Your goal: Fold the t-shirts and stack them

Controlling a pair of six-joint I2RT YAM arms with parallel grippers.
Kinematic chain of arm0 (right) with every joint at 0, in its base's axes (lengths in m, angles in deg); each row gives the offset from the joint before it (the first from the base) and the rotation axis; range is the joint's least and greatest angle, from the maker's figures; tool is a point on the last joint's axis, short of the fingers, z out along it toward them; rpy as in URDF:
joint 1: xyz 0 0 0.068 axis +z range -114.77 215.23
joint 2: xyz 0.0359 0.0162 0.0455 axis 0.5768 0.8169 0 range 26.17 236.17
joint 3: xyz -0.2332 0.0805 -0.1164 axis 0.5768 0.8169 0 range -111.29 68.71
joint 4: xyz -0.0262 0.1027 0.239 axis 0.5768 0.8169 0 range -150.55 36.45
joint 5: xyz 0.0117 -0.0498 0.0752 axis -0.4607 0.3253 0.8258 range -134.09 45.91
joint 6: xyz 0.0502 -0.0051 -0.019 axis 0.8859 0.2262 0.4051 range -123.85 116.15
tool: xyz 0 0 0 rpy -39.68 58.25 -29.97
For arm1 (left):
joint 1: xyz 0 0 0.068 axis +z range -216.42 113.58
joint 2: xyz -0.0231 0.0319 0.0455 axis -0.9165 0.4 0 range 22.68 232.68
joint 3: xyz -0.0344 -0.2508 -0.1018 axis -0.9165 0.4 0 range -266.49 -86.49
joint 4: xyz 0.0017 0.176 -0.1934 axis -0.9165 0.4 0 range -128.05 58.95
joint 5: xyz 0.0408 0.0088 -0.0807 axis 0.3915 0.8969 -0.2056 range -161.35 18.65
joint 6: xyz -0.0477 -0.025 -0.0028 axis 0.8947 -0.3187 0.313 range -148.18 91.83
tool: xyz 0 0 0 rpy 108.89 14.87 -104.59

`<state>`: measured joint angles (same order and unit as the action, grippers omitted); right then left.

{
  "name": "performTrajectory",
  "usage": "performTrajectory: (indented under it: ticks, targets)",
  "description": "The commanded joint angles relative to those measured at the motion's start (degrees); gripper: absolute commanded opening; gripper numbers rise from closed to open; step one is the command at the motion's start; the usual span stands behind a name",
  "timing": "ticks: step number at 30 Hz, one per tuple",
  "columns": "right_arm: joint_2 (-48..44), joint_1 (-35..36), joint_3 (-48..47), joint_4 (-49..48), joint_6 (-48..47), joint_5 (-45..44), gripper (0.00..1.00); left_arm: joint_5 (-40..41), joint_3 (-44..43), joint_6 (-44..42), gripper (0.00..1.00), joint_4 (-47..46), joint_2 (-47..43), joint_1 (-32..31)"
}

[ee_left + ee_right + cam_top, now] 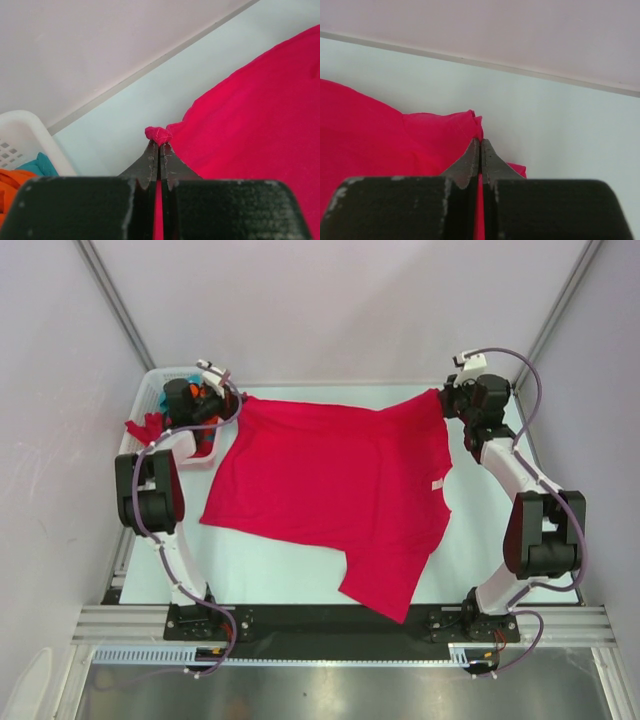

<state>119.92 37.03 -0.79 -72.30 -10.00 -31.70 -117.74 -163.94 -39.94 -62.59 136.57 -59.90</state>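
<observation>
Crosswise, red t-shirt (pixel 330 470) with far edge lifted, collar (pixel 440 472) rightward, hem (pixel 226 475) leftward.

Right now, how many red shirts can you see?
2. One red shirt lies partly on the table, its far edge held up, pinched by the left hand and right hand. Another red cloth hangs over the basket's left rim. More may hide inside.
</observation>
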Motion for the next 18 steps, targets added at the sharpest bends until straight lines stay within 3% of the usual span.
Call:
performTrajectory:
  ticks: [1, 18]
  targets:
    - [-5.2, -0.4, 3.2, -2.7, 0.1, -1.4, 0.00, -3.9, 2.0, -2.9, 0.00, -5.7, -3.7, 1.3]
    - [-11.5, -0.4, 11.1, 0.9, 0.8, -0.2, 0.00, -10.7, 8.8, -10.9, 0.00, -7.3, -6.4, 4.5]
